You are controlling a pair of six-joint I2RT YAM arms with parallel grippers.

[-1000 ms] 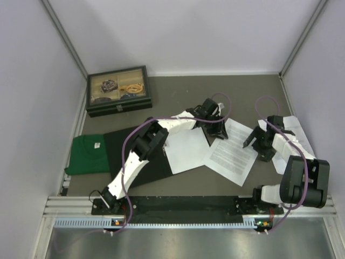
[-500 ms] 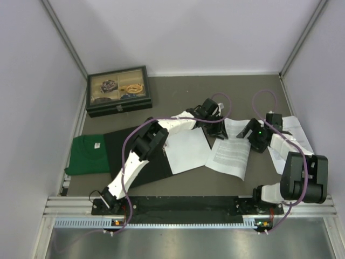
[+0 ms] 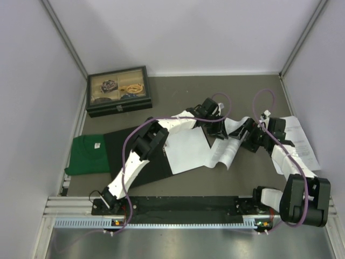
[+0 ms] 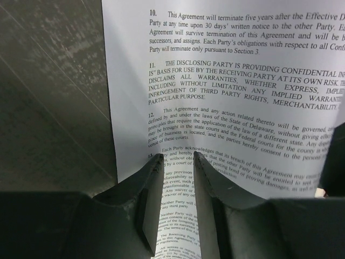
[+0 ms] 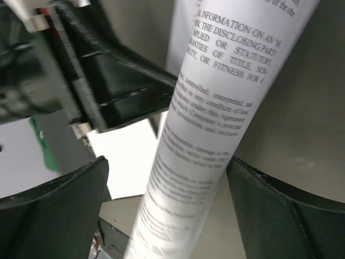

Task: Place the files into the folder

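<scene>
Files: printed sheet (image 3: 225, 152) buckled on bench just right of folder (image 3: 114, 150). Left pincer (image 4: 176, 157) narrowly apart, tips on sheet; right pincer (image 5: 167, 162) wide apart, straddling curl. Risk: crease or tear if curl gets squeezed.

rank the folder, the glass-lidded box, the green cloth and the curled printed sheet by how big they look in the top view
Largest to smallest:
1. folder, lying open and partly covered
2. glass-lidded box
3. green cloth
4. printed sheet, which looks smallest only because it is curled up and shows less of its face
</scene>
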